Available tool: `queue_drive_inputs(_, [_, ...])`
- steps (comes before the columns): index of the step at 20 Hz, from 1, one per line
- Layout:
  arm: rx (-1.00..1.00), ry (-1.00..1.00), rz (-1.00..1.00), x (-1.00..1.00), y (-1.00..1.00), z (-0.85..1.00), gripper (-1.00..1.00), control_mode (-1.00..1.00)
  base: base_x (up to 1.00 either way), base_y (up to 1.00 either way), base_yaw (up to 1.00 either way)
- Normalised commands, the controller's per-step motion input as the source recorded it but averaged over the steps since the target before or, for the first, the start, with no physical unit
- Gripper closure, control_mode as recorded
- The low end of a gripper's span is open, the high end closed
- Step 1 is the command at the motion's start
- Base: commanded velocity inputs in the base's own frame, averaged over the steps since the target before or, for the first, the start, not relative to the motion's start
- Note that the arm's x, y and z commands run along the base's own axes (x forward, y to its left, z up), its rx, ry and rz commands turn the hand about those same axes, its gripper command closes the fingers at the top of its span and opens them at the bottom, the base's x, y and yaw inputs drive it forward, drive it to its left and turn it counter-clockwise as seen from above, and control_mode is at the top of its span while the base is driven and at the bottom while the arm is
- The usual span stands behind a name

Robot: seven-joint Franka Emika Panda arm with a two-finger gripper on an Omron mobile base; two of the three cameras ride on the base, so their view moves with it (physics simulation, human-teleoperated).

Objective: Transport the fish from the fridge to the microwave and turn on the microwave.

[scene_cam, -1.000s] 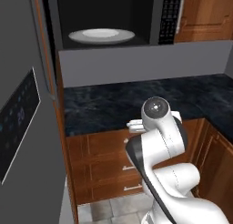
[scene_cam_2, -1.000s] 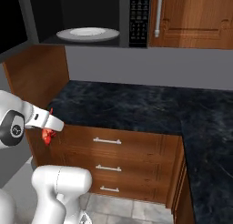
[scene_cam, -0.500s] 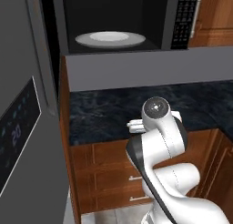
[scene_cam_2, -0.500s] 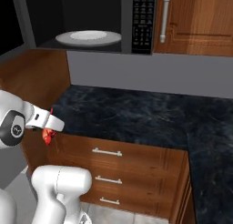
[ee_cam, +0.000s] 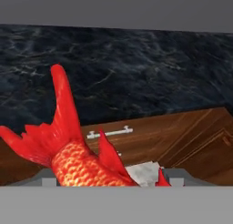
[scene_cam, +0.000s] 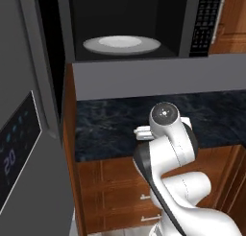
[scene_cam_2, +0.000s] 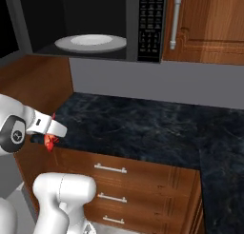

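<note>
Beside dark counter [scene_cam_2: 143, 128], fish [ee_cam: 75, 157] apparently gripped in hand [scene_cam_2: 47, 139], tail outward.

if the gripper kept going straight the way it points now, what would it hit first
Probably the dark marble countertop, near its front edge: the hand view looks along the gripper, past the held fish, at it. Depth is unclear.

I counted one fish [ee_cam: 73, 159], red-orange, its tail and fins up close in my hand view. There was one microwave [scene_cam_2: 95, 26] with one round turntable [scene_cam_2: 90, 43] inside and one black keypad [scene_cam_2: 151, 24]. I saw one dark counter [scene_cam_2: 143, 128], three bar-handled drawers [scene_cam_2: 110, 169] beneath it, one upper cabinet door [scene_cam_2: 209, 24] with one vertical handle [scene_cam_2: 175, 21], and one fridge [scene_cam: 24, 134].
</note>
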Motion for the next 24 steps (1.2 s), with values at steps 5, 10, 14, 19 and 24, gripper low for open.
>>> queue_drive_inputs(5, [0.0,0.0,0.0,0.0,0.0,0.0,1.0,1.0,0.47,-0.15,0.03])
queue_drive_inputs(10, [0.0,0.0,0.0,0.0,0.0,0.0,1.0,1.0,0.4,-0.11,0.01])
queue_drive_inputs(14, [0.0,0.0,0.0,0.0,0.0,0.0,1.0,1.0,0.33,-0.09,0.0])
queue_drive_inputs(19, [0.0,0.0,0.0,0.0,0.0,0.0,1.0,1.0,0.19,-0.07,0.0])
queue_drive_inputs(24, [0.0,0.0,0.0,0.0,0.0,0.0,1.0,1.0,0.04,-0.04,0.0])
